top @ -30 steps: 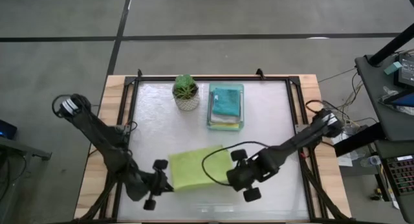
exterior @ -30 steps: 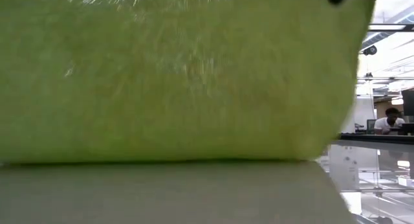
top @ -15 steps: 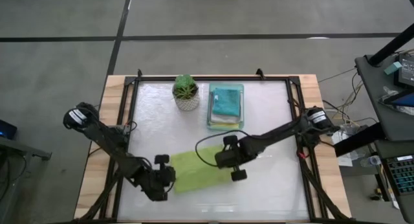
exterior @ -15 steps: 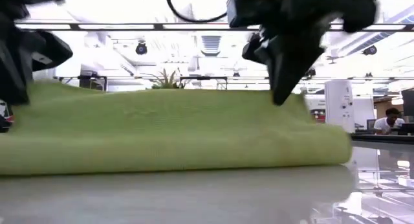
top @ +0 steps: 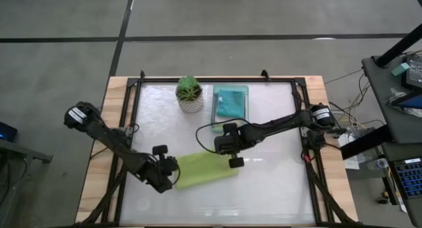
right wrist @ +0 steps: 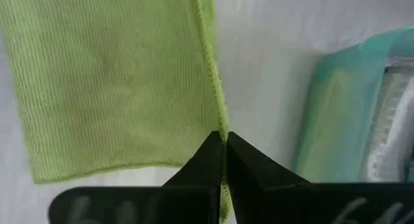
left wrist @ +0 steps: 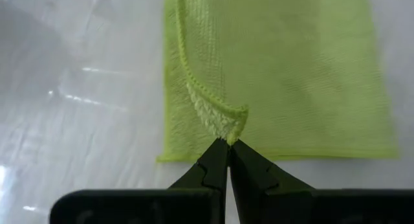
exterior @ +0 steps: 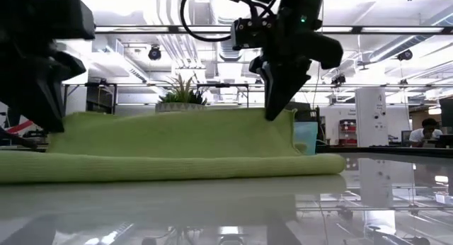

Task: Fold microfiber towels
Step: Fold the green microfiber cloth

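The lime green towel (top: 204, 170) lies on the table's near middle, doubled over; its lower layer rests on the table (exterior: 177, 167) and its upper layer stands raised behind the fold. My left gripper (top: 173, 172) is shut on the upper layer's left corner. My right gripper (top: 228, 151) is shut on its right corner. A teal towel (top: 230, 101) lies on top of a stack in the mint tray (top: 215, 116). The other towels do not show clearly. My left gripper pinches a hemmed corner of the towel (left wrist: 231, 125) between its two fingertips, coming slanting from above. The corner is raised off the layer below. My right gripper pinches the towel's hemmed edge (right wrist: 220, 123) at the right corner (exterior: 287, 117), pointing down. The upper layer stretches fairly taut between the two grippers.
A small potted plant (top: 190, 93) stands at the far middle, left of the tray. The tray's wall (right wrist: 336, 107) is close beside my right gripper. Black frame rails (top: 132, 122) run along the table's sides. A person (exterior: 427, 134) sits far behind the table.
Both grippers have gone toward the table's far edge and down, the right one also toward the left, carrying the towel's raised edge. The towel, hanging close to the low camera before, has folded over onto itself; its lower layer now lies on the table.
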Controlling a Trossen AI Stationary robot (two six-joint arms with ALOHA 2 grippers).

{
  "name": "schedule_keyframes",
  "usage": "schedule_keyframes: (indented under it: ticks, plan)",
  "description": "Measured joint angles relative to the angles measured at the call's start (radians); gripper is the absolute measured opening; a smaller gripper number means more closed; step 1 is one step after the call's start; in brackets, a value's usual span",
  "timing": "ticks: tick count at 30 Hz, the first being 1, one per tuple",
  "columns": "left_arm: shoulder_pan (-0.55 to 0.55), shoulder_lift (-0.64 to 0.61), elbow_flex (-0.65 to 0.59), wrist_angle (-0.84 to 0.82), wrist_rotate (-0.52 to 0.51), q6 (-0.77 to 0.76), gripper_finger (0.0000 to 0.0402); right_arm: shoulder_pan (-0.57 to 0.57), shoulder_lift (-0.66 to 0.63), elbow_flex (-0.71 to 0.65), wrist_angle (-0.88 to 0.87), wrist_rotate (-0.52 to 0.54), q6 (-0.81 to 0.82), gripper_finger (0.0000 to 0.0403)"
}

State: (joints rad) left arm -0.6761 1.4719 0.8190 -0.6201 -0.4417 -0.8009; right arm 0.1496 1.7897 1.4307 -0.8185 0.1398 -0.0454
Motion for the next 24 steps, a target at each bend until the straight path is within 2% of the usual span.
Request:
schedule_keyframes:
  ticks: [5, 19, 24]
  plan:
    - [0.023, 0.000, -0.036, 0.003, 0.004, -0.004, 0.0000, -0.014, 0.000, -0.010, 0.030, -0.002, -0.006, 0.0008]
    - [0.063, 0.000, -0.040, 0.009, 0.011, 0.074, 0.0000, -0.024, 0.000, -0.051, 0.089, -0.008, -0.007, 0.0009]
    - [0.076, 0.000, -0.040, 0.010, 0.006, 0.075, 0.0000, -0.035, 0.000, -0.051, 0.099, -0.007, -0.008, 0.0027]
